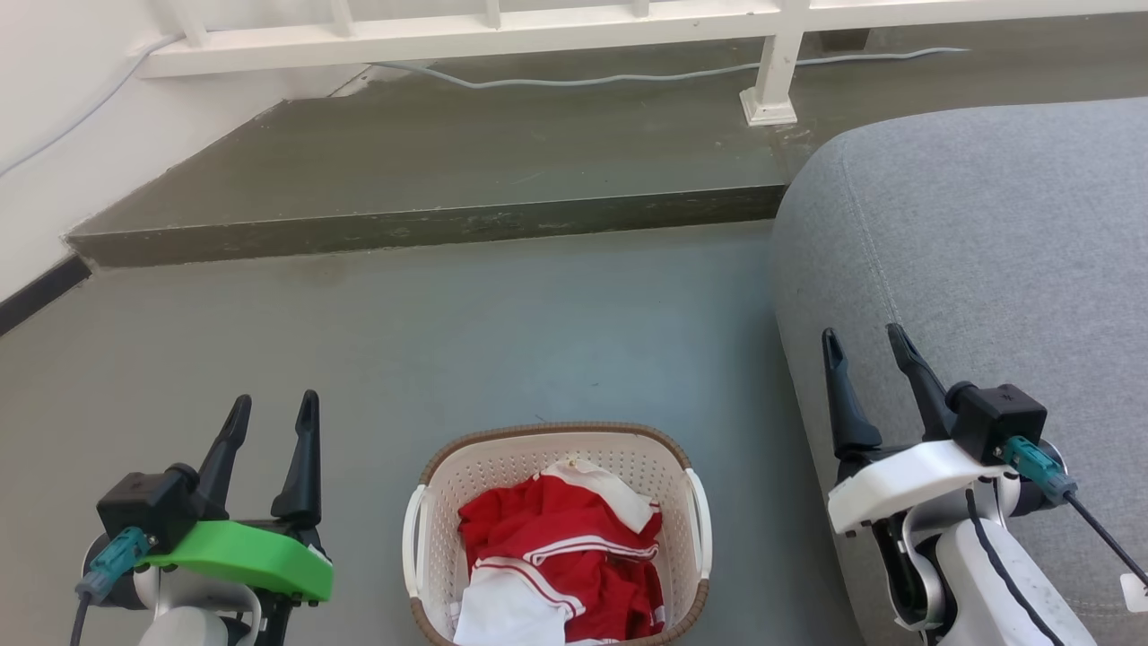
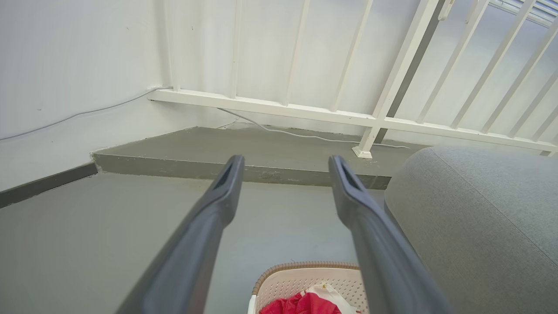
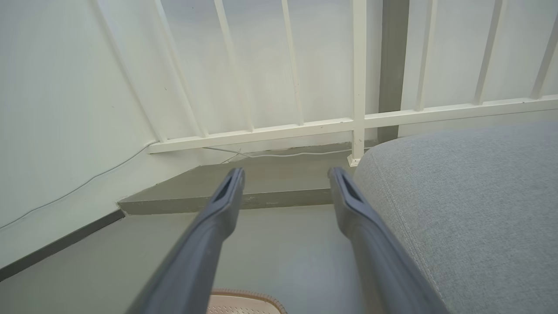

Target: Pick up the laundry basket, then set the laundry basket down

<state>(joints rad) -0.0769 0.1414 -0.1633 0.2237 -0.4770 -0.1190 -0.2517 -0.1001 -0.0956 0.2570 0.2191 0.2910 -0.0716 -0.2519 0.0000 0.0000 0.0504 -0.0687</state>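
Currently left end effector [image 1: 275, 399] and right end effector [image 1: 862, 332] spread, empty, flanking laundry basket [image 1: 556, 429]; uneven handle grip risks tilt, spilling clothes [image 1: 556, 529]

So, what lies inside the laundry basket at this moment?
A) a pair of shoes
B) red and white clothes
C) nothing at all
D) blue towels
B: in the head view, the laundry basket holds crumpled red and white clothes that cover most of its bottom.
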